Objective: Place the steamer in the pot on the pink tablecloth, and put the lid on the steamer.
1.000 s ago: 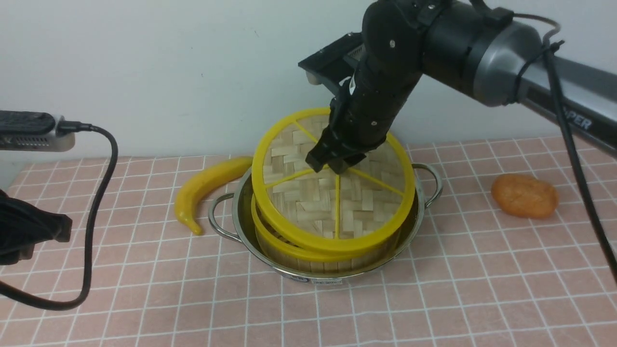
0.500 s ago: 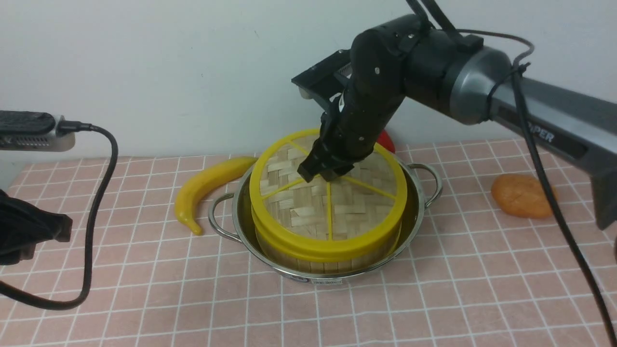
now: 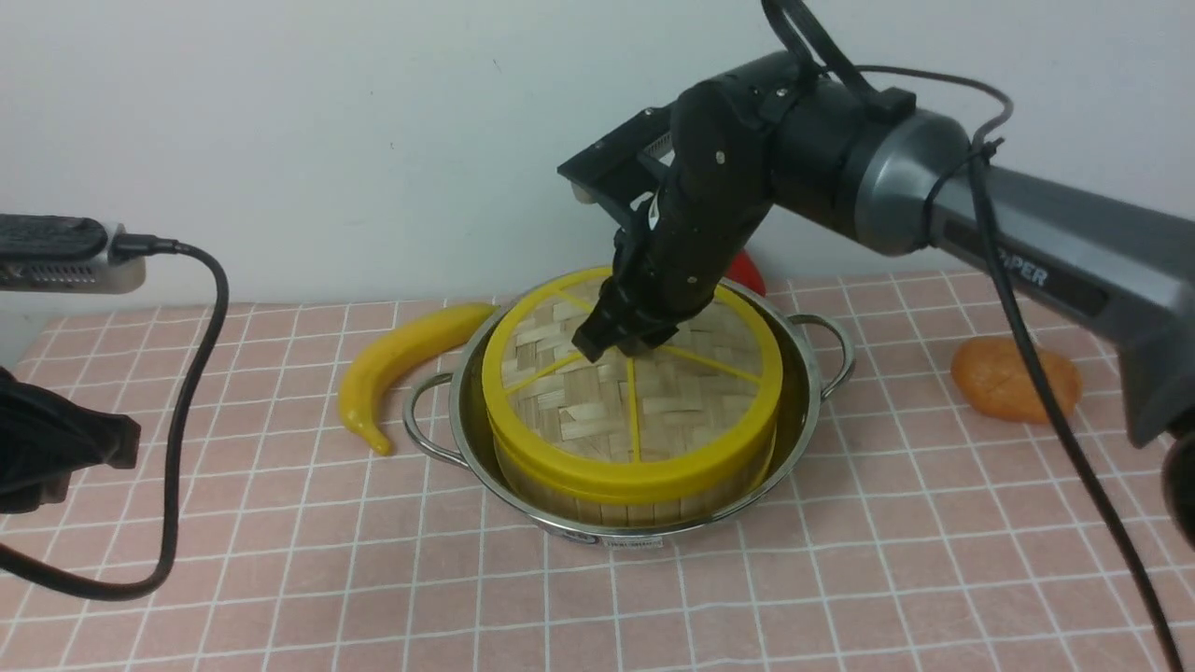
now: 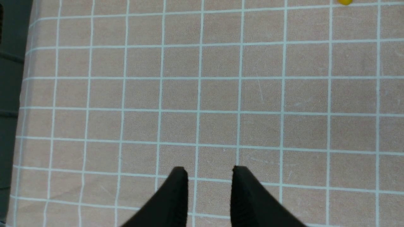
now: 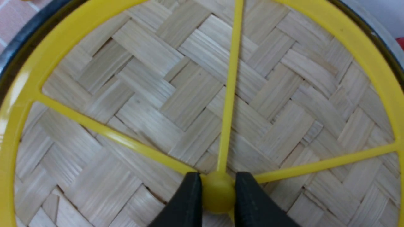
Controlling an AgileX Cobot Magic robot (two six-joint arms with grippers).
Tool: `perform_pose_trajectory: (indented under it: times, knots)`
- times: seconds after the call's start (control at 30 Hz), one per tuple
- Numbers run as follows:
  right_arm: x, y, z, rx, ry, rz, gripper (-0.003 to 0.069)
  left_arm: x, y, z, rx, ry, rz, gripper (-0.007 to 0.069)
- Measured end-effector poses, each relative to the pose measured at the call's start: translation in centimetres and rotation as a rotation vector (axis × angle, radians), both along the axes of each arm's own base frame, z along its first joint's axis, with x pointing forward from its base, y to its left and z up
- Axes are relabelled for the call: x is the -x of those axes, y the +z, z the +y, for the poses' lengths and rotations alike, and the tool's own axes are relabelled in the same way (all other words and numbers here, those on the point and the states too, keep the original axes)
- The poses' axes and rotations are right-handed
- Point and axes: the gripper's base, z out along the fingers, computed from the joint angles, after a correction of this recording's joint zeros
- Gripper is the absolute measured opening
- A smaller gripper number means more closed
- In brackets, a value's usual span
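"PER" can be read on the right arm (image 3: pixel 1027 252); the label (image 3: pixel 633 542) on the wide shiny steel pot (image 3: pixel 464 420) is illegible. The flat woven bamboo lid (image 3: pixel 644 411), clamped at its centre knob (image 5: pixel 218 192) by the right hand (image 3: pixel 624 343) directly above, is seated on the yellow-rimmed bamboo steamer (image 3: pixel 635 511), which is held in that pot on the pink gridded tablecloth (image 3: pixel 840 579). The left hand (image 4: pixel 210 176) is parted and empty.
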Motion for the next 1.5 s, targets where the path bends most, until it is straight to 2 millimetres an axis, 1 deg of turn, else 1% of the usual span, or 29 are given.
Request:
perform_pose_trajectory:
  times: [0.27,0.33,0.4,0.43,0.47,0.5,0.53,0.6,0.63,0.67,0.7,0.73,0.77,0.8,0.83,0.87,0.9,0.93,1.0,1.17,1.27,1.3,1.37,1.5]
  knots:
    - [-0.1,-0.2,0.1,0.008,0.022,-0.008,0.015,0.0,0.0,0.0,0.0,0.0,0.0,0.019]
    - [-0.1,-0.1,0.1,0.001,0.022,-0.011,0.0189,0.0,0.0,0.0,0.0,-0.001,0.0,0.019]
    - [-0.2,-0.1,0.2,-0.007,0.024,-0.023,0.0255,0.0,0.0,0.0,0.0,-0.001,0.0,0.019]
    - [-0.2,-0.1,0.2,-0.007,0.024,-0.023,0.0262,0.0,0.0,0.0,0.0,-0.001,0.0,0.019]
    - [-0.2,0.1,0.2,-0.012,0.013,-0.02,0.0313,0.0,0.0,0.0,-0.002,-0.004,0.001,0.019]
    - [-0.1,0.2,0.2,-0.014,0.011,-0.021,0.0317,0.0,0.0,0.0,-0.002,-0.004,0.001,0.019]
    - [0.0,1.0,0.0,-0.022,0.0,-0.022,0.0337,0.0,0.0,0.0,-0.002,-0.004,0.001,0.0195]
    - [0.2,2.4,-0.1,-0.034,-0.005,-0.041,0.0335,0.0,0.0,0.0,-0.002,-0.004,0.001,0.0199]
    - [0.4,4.0,-0.4,-0.046,-0.012,-0.068,0.0312,0.0,0.0,0.0,-0.002,-0.004,0.001,0.0202]
    - [0.7,5.8,-0.7,-0.06,-0.021,-0.1,0.0267,0.0,0.0,0.0,-0.001,-0.004,0.001,0.0202]
    - [1.1,7.9,-1.2,-0.071,-0.041,-0.143,0.0202,0.0,0.0,0.0,-0.001,-0.004,0.001,0.0201]
    - [1.4,9.3,-1.6,-0.077,-0.053,-0.172,0.0149,0.0,0.0,0.0,-0.001,-0.005,0.001,0.0201]
    - [1.5,10.1,-1.8,-0.08,-0.059,-0.188,0.012,0.0,0.0,0.0,-0.002,-0.006,0.002,0.0201]
    - [2.1,12.1,-2.6,-0.075,-0.077,-0.228,0.0048,0.0,0.0,0.0,-0.002,-0.007,0.0,0.0201]
    - [2.7,14.1,-3.4,-0.067,-0.1,-0.267,0.0005,0.0,0.0,0.0,-0.002,-0.008,-0.004,0.0201]
    - [3.4,15.8,-4.2,-0.068,-0.118,-0.305,-0.001,-0.1,0.0,0.0,-0.002,-0.01,-0.011,0.0201]
    - [3.8,16.7,-4.6,-0.068,-0.135,-0.323,-0.0013,-0.1,0.1,0.0,-0.002,-0.011,-0.015,0.0201]
    - [4.5,18.2,-5.3,-0.081,-0.157,-0.354,-0.0015,-0.2,0.1,0.0,0.0,-0.012,-0.02,0.0201]
    - [5.6,20.2,-6.2,-0.11,-0.174,-0.391,-0.0015,-0.2,0.1,0.0,0.0,-0.013,-0.023,0.0204]
    - [8.4,24.0,-8.0,-0.191,-0.194,-0.443,-0.0015,-0.3,0.1,-0.1,0.001,-0.016,-0.037,0.0211]
    - [10.8,26.7,-9.4,-0.272,-0.195,-0.474,-0.0015,-0.4,0.2,-0.1,0.001,-0.019,-0.048,0.0216]
    - [11.2,27.1,-9.6,-0.282,-0.196,-0.481,-0.0014,-0.4,0.2,-0.1,0.001,-0.019,-0.048,0.0217]
    - [13.9,29.8,-11.2,-0.353,-0.193,-0.525,-0.0013,-0.4,0.2,-0.1,0.001,-0.02,-0.048,0.0223]
    - [17.4,32.5,-13.2,-0.459,-0.181,-0.561,-0.0008,-0.4,0.2,-0.1,0.001,-0.02,-0.048,0.023]
